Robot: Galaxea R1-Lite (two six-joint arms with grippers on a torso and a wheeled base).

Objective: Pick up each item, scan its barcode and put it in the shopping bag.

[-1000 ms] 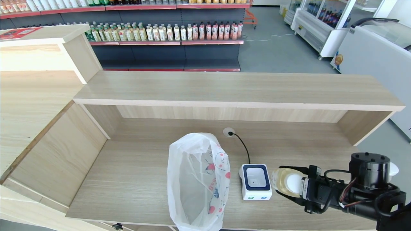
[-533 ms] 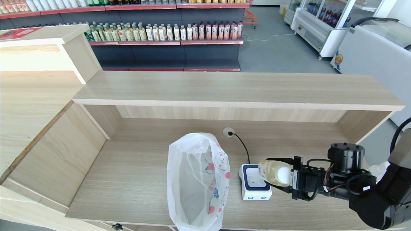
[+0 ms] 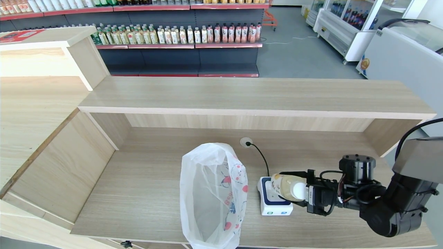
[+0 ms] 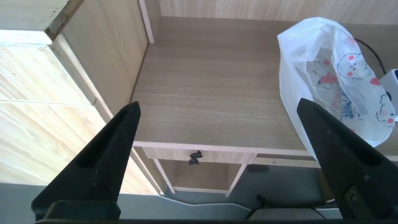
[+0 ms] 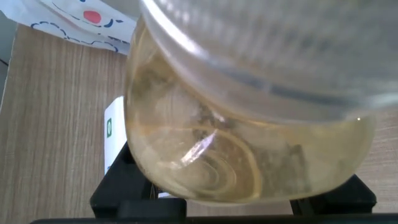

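My right pincer [image 3: 281, 186] is clamped on the bottle [image 3: 289, 186], one finger above it and one below. The bottle lies on its side, white cap towards the wrist and base towards the bag [image 3: 213, 193]. It is clear, with pale yellow liquid inside. From the head view it hangs over the right part of the scanner [image 3: 273, 207] and covers some of the dark-framed window; I cannot tell whether it touches the scanner. In the right wrist view the bottle [image 5: 249, 124] sits close against the lens, with a white edge of the scanner [image 5: 115, 134] and a corner of the bag [image 5: 81, 18] beyond it.

The bag stands open on the bench [image 3: 138, 193], just left of the scanner, white plastic with red and blue cartoon prints. A black cable [image 3: 262, 157] runs from the back of the scanner to a round port in the bench.

My left pincer [image 4: 219, 107] has its fingers wide apart and grips nothing. It hangs above the front edge of the bench, with the bag [image 4: 336, 74] off to one side of it.
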